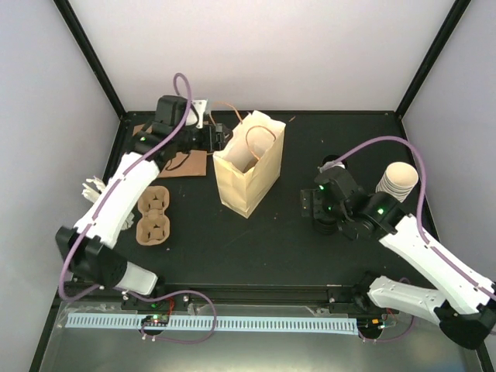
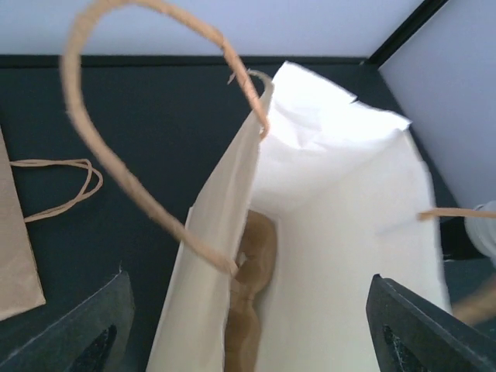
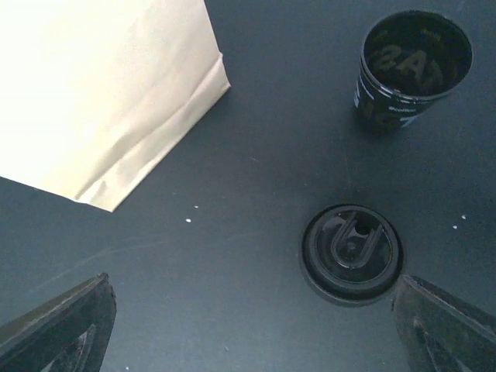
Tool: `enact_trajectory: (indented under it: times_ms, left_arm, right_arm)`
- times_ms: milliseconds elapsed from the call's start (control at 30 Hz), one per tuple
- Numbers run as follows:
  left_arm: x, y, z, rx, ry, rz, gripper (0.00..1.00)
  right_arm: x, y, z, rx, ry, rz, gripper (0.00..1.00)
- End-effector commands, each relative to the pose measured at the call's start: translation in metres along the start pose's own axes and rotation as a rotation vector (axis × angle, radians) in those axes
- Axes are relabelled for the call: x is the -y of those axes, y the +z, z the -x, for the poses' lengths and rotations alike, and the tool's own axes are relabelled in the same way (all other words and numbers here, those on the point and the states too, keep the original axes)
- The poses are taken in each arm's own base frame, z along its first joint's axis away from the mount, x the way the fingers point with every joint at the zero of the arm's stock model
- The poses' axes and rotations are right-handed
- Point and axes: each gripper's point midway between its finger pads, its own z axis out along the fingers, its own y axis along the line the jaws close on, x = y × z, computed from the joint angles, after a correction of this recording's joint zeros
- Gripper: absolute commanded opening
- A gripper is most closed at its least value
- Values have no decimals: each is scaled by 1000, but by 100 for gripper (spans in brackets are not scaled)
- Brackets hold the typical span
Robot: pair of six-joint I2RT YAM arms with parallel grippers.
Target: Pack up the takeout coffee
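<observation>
Standing bag (image 1: 249,174): cream paper, upright near the middle of the black table (image 1: 232,248), mouth open. One loop handle (image 2: 116,167) arches up past the left wrist camera.
Left gripper (image 2: 249,277): at the bag's left rim, looking at a slant into the mouth. The jaws are spread wide, with nothing between the fingers (image 2: 85,337).
Inside the bag: white walls, and a wavy brown strip (image 2: 252,294) against the near wall. From above, a pale rounded shape shows low in the opening, but I cannot tell whether it is a cup.
Paper cups (image 1: 397,180): a cream-white nested stack with a rolled rim, its mouth turned toward the overhead camera. It sits at the right of the table just beyond the right arm, well apart from the bag.
Right gripper (image 3: 254,283): low over the table to the right of the bag, jaws wide open and holding nothing.
Black lid (image 3: 353,252): round, lying flat on the table under the right gripper, apart from both fingers.
Black tub (image 3: 415,66): upright with an open top and white print on its side, just beyond the lid.
Cup carriers (image 1: 153,215): brown moulded trays beside the left arm, at the table's left.
Flat brown bag (image 1: 186,163): lying flat behind the left arm, near the standing bag's left side.
</observation>
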Motion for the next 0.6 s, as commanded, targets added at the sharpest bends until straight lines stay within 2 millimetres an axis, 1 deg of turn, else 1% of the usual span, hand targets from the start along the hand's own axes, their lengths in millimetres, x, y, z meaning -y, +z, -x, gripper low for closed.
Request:
enact_trajectory:
  times_ms: [0,67,133,200,267,333,433,500,567]
  left_arm:
    - [10,-57,10,100,54,24,90]
    - [9,-80,7,146,65,55,98]
    - [8,-102,2,194,67,76,99]
    - [4,-122,-5,230,57,110,99]
    - [-5,-139,-16,256,46,159,99]
    - [-11,-153,-29,275,53,194,99]
    - [-18,-165,-49,270,74,223,99]
    - [-23,-165,-65,237,77,234,99]
    - [-32,-160,-83,192,69,257,99]
  right_arm:
    - [8,4,2,-26,-31,-70,100]
    - [5,8,1,-21,-58,-56,100]
    - [4,10,0,-10,-53,-44,100]
    - [8,10,1,-2,-22,-66,100]
    - [14,9,3,11,2,-101,100]
    - [18,8,6,17,10,-123,97]
    - [28,8,10,-4,12,-181,95]
    - [43,8,15,-34,34,-243,93]
    - [58,6,21,-49,65,-292,92]
